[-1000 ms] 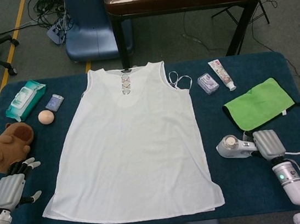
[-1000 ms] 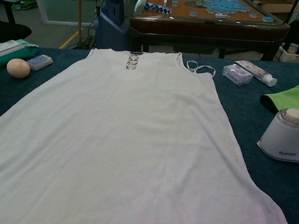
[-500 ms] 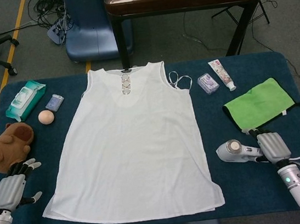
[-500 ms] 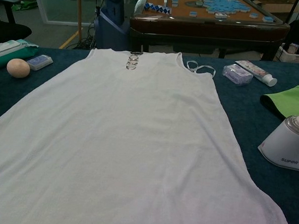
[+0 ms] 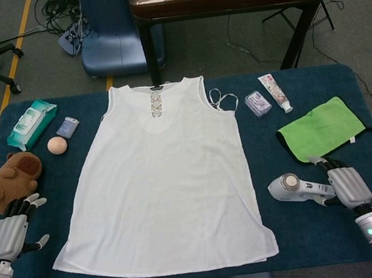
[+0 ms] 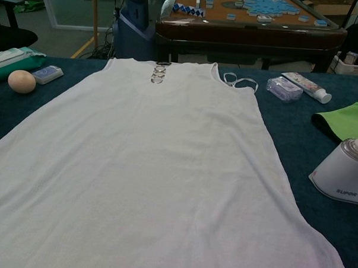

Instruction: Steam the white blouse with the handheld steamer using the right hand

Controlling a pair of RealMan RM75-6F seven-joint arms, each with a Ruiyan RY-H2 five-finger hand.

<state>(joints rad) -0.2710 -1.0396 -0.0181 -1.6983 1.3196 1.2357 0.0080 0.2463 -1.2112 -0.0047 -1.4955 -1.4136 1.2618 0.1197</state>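
The white blouse (image 5: 164,183) lies spread flat on the dark blue table (image 5: 308,232), neckline at the far side; it fills most of the chest view (image 6: 148,168). The white handheld steamer (image 5: 292,187) lies on its side right of the hem, and its head shows at the right edge of the chest view (image 6: 342,174). My right hand (image 5: 348,186) sits at the end of the steamer's handle, fingers stretched out, not wrapped around it. My left hand (image 5: 8,236) rests at the table's near left with fingers spread, holding nothing.
A green cloth (image 5: 322,128) lies just beyond the steamer. A tube (image 5: 275,92) and a small clear pack (image 5: 258,103) lie at the far right. On the left are a brown plush (image 5: 10,181), a ball (image 5: 56,145), a small box (image 5: 68,127) and a wipes pack (image 5: 30,123).
My right hand has slid back to the right and nearer along the handle. The steamer first shifted slightly right and tilted, then stayed put. My left hand barely moved.
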